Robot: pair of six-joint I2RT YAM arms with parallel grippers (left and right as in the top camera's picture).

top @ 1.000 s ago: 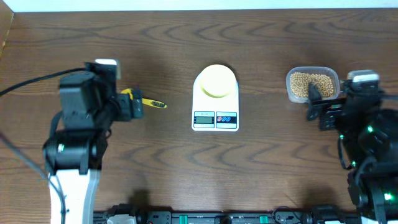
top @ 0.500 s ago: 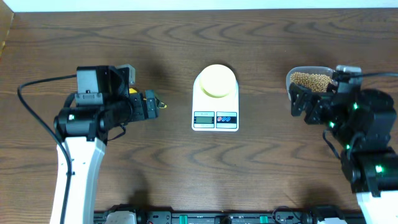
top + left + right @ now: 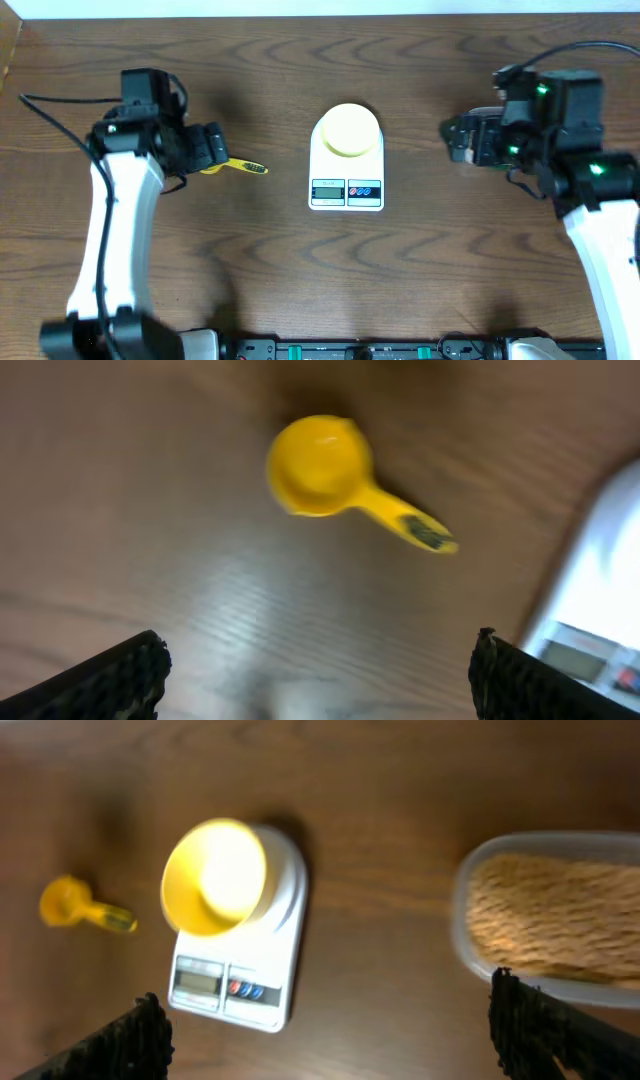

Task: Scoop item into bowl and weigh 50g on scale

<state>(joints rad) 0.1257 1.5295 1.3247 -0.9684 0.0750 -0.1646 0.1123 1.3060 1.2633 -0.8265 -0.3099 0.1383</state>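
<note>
The tan beans point(image 3: 555, 915) fill a clear plastic tub point(image 3: 470, 935) at the right of the right wrist view; in the overhead view my right arm hides them. The pale-yellow bowl point(image 3: 348, 130) point(image 3: 213, 875) stands empty on the back of the white scale point(image 3: 347, 185) point(image 3: 240, 980). A yellow scoop point(image 3: 325, 465) point(image 3: 243, 167) point(image 3: 75, 905) lies on the table left of the scale. My left gripper point(image 3: 212, 148) point(image 3: 320, 695) is open and empty above the scoop. My right gripper point(image 3: 462, 140) point(image 3: 335, 1055) is open and empty, raised between scale and tub.
The scale's edge point(image 3: 600, 600) shows at the right of the left wrist view. Dark wood table point(image 3: 320, 260) all round. Cables trail from both arms.
Both arms have lowered and swung. The left gripper turned, showing the scoop's handle again. The right arm moved toward the far side and now covers the tub in the overhead view.
</note>
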